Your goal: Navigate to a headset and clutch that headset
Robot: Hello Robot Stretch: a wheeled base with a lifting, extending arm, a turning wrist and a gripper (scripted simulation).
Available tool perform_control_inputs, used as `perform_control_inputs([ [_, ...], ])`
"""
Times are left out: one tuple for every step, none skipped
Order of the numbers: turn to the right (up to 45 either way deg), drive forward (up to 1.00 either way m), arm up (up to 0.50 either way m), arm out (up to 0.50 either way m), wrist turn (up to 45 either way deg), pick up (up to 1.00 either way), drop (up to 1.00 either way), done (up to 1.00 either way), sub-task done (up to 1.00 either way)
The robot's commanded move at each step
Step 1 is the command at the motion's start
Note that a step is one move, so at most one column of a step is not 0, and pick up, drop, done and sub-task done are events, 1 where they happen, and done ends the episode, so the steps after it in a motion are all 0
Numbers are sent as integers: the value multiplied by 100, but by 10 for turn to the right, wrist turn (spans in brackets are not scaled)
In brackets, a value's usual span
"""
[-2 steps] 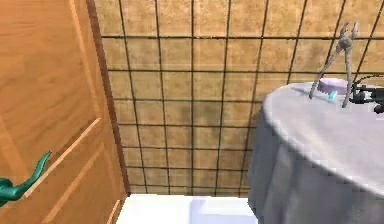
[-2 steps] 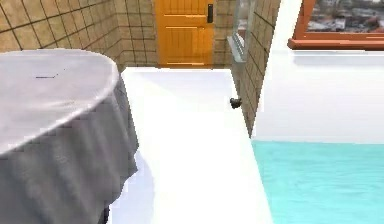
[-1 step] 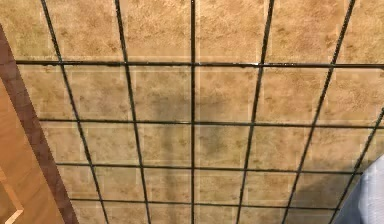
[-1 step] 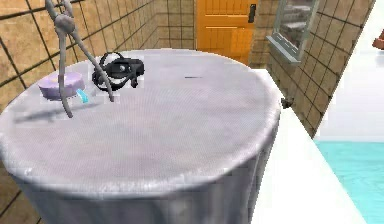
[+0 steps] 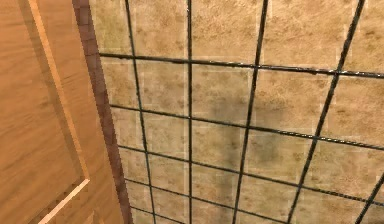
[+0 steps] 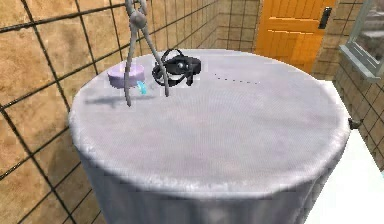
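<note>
1. The black headset [image 6: 180, 68] lies on the round grey bench [image 6: 230, 130], at its far part toward the arm side view's left.
2. The pincer [image 6: 146, 102] reaches down from the top edge, its thin fingers [image 6: 131, 70] beside a flat purple thing [image 6: 126, 76], with the headset just right of them.
3. The pincer holds nothing.
4. The forward view faces a tiled wall [image 5: 250, 110] beside a wooden door [image 5: 40, 110].

Round grey table [image 6: 230, 125]: you see it spread beneath the jaws. Lilac disc [image 6: 122, 76]: on the tabletop, at the jaws' left side in the arm side view. Orange door [image 6: 295, 30]: well beyond the jaws. Your forward view: wooden door [image 5: 40, 120], tiled wall [image 5: 250, 100].
</note>
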Motion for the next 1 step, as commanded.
perform_control_inputs([
  [0,0,50,0,0,0,0,0,0],
])
